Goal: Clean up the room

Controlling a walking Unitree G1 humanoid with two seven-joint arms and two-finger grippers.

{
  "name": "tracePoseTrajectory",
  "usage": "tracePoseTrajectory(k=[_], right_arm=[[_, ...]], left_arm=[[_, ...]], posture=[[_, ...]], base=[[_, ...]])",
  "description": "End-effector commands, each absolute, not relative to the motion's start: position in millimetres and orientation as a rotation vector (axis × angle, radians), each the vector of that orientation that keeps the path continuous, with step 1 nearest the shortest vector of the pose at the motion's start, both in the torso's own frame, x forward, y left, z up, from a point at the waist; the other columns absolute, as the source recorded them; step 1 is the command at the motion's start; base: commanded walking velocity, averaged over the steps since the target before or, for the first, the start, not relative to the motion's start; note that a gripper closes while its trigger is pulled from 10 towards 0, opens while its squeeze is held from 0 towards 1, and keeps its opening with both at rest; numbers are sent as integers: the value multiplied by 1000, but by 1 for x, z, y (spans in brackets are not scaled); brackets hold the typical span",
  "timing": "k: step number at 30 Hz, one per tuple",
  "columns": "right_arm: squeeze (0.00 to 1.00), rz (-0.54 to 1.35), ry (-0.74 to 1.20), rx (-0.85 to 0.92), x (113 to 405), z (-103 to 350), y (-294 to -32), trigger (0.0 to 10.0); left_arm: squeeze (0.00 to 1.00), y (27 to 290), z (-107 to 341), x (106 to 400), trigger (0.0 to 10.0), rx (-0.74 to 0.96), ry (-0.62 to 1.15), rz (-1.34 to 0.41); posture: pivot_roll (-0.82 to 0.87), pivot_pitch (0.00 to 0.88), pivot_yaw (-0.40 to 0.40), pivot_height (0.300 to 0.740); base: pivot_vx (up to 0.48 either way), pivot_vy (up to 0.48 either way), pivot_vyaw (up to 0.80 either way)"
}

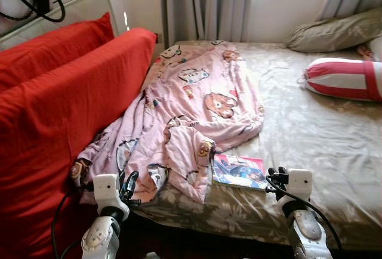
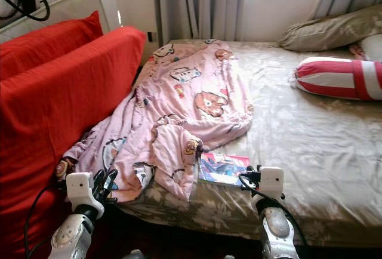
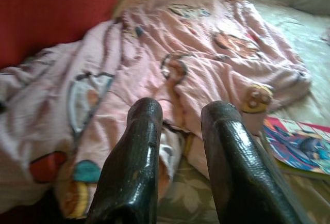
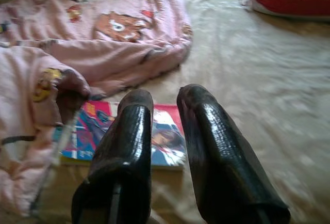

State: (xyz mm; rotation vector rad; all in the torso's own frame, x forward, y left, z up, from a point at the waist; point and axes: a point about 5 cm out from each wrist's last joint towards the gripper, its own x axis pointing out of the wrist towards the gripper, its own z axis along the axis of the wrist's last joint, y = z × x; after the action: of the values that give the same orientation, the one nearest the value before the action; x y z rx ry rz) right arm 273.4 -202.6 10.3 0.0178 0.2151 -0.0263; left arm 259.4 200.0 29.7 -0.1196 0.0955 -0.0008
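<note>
A crumpled pink blanket [image 1: 194,101] with cartoon prints lies across the left half of the bed, and its lower corner hangs over the front edge. A colourful book [image 1: 239,171] lies flat on the sheet beside the blanket's folded corner, near the front edge. My left gripper [image 1: 128,184] hovers at the bed's front edge, just before the hanging blanket corner [image 3: 170,74]. Its fingers [image 3: 144,131] are open with nothing between them. My right gripper [image 1: 276,175] hovers at the front edge, just right of the book [image 4: 129,131], narrowly open and empty.
Two big red cushions [image 1: 65,104] stand along the bed's left side against a headboard [image 1: 71,5]. A red-and-white striped bolster [image 1: 346,79] and an olive pillow [image 1: 334,32] lie at the back right. Curtains [image 1: 206,5] hang behind the bed. The flowered sheet [image 1: 310,133] is bare on the right.
</note>
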Motion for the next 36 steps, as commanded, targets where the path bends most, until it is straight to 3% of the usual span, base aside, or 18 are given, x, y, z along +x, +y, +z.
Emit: tracePoseTrajectory(k=[1,20,24,36], right_arm=[[0,-29,210,24,277,12,-201,10000],[0,-17,238,28,279,9,-195,10000],[0,-5,251,17,279,8,-194,10000],[0,-1,238,27,278,8,-193,10000]], left_arm=[[0,199,37,264,10000,-125,71,-6],[0,201,39,265,10000,-125,75,-4],[0,201,39,264,10000,-126,76,-1],[0,202,40,264,10000,-124,76,1]], posture=[[14,0,24,646],[16,0,27,646],[18,0,26,611],[21,0,26,606]], base=[[0,0,0],[0,0,0],[0,0,0],[0,0,0]])
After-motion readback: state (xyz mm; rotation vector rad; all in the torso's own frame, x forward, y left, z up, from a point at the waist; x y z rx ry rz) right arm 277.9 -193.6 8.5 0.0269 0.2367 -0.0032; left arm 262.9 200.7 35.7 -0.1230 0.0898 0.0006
